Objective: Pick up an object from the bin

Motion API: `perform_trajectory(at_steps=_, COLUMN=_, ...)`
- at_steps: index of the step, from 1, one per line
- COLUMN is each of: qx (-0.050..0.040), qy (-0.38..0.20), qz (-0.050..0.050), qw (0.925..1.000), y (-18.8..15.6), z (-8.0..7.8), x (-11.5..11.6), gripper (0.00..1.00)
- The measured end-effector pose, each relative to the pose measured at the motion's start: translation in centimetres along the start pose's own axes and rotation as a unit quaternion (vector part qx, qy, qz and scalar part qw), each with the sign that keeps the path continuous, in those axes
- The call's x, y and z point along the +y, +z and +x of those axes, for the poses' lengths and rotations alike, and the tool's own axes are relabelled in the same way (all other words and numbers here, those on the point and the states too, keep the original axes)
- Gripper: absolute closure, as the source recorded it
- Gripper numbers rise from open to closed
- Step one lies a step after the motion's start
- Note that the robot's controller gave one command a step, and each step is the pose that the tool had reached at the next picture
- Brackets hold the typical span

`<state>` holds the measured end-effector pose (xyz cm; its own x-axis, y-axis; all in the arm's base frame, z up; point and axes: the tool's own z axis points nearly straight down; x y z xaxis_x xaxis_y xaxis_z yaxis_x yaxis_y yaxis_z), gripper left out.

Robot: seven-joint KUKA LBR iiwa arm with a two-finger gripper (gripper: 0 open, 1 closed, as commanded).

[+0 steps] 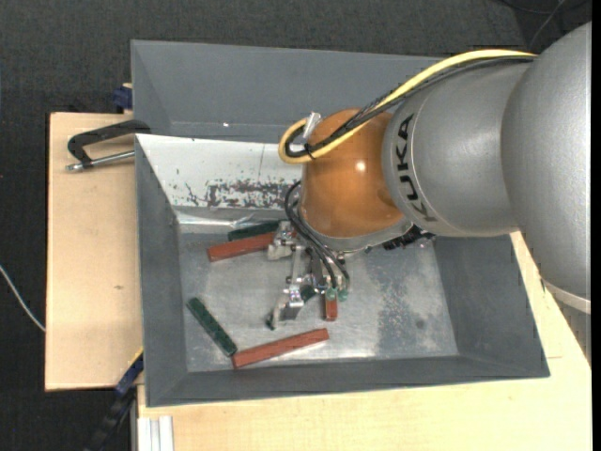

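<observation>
Gripper (299, 301) low over the middle of the bin (156, 252) (opening impossible to tell), near a red-brown stick (280, 348).

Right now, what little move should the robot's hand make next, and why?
Probably slide a little toward the front of the bin and lower onto the front red-brown stick. The hand hangs just behind that stick, and it looks like the nearest loose thing. The dark green stick lies farther off to the left.

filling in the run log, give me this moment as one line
jaws: low over middle of bin floor | nearest: red-brown stick by near wall | left of it: dark green stick | task: pick not yet done
</observation>
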<state>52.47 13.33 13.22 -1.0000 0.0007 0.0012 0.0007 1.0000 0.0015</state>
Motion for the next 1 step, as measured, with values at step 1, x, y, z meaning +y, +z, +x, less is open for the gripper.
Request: perform_trajectory(at_steps=1, qx=0.0, qy=0.0, qz=0.0, qw=1.0, y=0.0, z=0.0, x=0.0, gripper=0.0)
